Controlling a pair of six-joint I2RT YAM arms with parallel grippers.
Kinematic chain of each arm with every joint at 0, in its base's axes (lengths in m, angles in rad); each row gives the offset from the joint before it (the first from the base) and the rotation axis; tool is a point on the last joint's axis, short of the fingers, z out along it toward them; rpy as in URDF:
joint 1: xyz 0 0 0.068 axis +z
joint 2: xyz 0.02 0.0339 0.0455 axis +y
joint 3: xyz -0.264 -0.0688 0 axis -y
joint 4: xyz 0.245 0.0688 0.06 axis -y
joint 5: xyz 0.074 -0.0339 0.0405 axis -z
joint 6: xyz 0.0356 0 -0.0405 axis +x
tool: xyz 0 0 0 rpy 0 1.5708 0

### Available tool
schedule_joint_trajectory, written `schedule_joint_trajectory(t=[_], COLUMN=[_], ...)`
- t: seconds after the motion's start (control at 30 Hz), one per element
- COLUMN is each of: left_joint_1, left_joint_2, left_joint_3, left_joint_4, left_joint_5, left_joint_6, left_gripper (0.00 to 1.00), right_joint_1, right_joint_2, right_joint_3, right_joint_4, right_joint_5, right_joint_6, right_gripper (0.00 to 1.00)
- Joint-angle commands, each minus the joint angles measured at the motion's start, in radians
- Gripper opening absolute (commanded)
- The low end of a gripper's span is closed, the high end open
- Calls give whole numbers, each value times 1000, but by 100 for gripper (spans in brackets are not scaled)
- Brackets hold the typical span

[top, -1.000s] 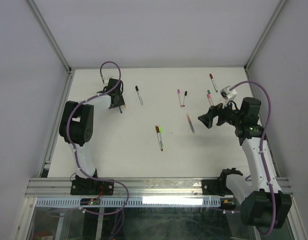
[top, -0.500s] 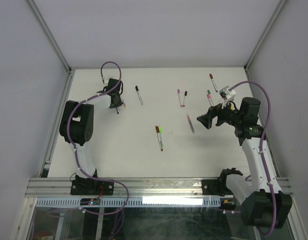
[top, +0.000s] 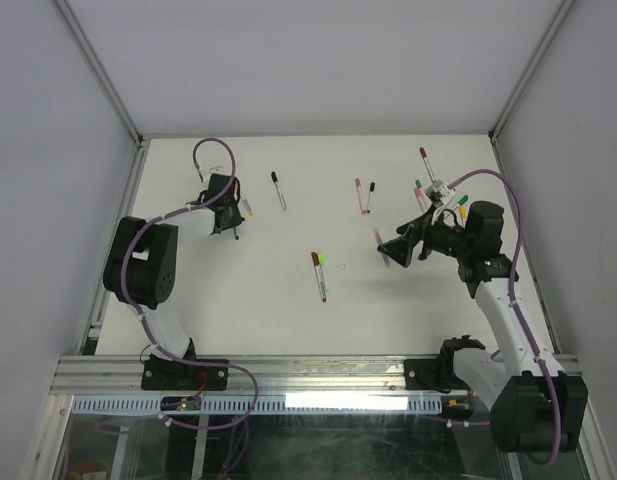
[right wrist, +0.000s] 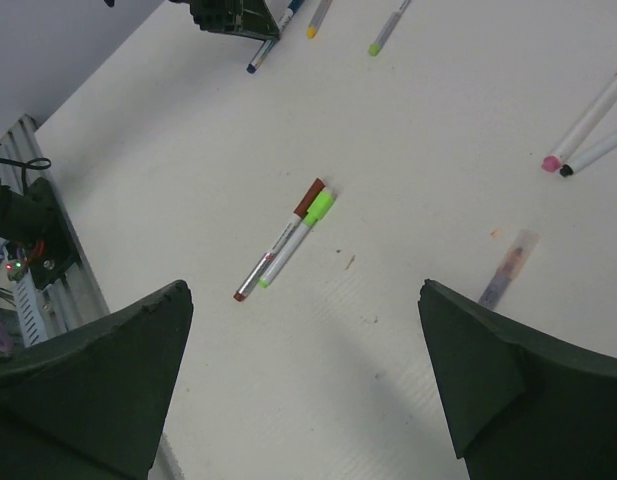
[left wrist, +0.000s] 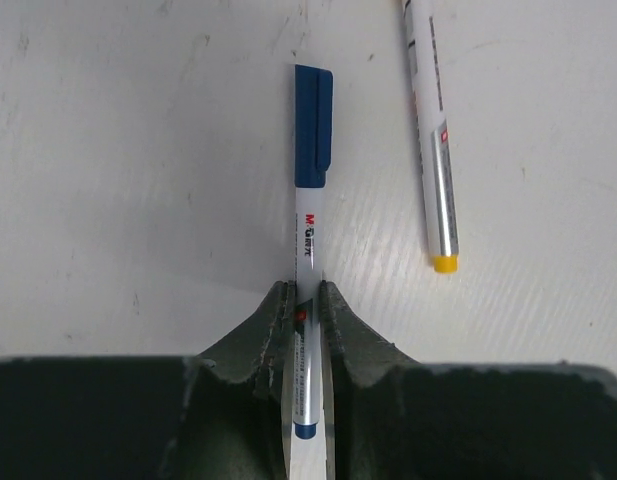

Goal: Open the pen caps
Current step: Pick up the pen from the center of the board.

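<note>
The white table (top: 268, 310) carries everything, and I take my bearings from the pen pair (top: 319, 275) lying side by side near its middle. My left arm (top: 148, 260) bends up to the far left of that pair. My right arm (top: 498, 300) stands to its right.

My right pincer (right wrist: 303, 300) hangs released just right of the pair. Its fingers (right wrist: 108, 380) are spread wide with nothing between them, and its wrist camera sees the pair on the table through the gap. My left pincer (left wrist: 306, 312) is clenched on the blue pen (left wrist: 306, 250), beyond the pair and well to its left. The fingers (left wrist: 273, 320) pinch the barrel near its lower end, one on each side, and the pen runs straight out from them. I cannot tell whether its far end touches the table.

A yellow-tipped pen (left wrist: 433, 150) lies just beside the blue one, apart from it. A purple pen (right wrist: 508, 268) lies to the right of the pair, near my right pincer. A pink-tipped pen (top: 359, 195) and a black-tipped pen (top: 370, 197) lie close together beyond the pair, slightly to its right.

The blue cap (left wrist: 313, 125) is seated on the far end of the blue pen, well clear of my fingers. The brown cap (right wrist: 310, 197) and the green cap (right wrist: 322, 207) are both on the pair's far ends, right beside each other.
</note>
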Motion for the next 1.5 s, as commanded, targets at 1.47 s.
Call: schedule_joint_trajectory(t=[1.47], left_joint_1=[-307], left_joint_2=[-340], left_joint_3=[-324], left_joint_4=[-141], left_joint_5=[-78], left_joint_6=[-207], left_gripper=[16], right_joint_1=[209], right_joint_2=[203], right_joint_3=[-125], right_joint_4=[536], right_joint_5=[-43], right_joint_6=[373], right_gripper=[96])
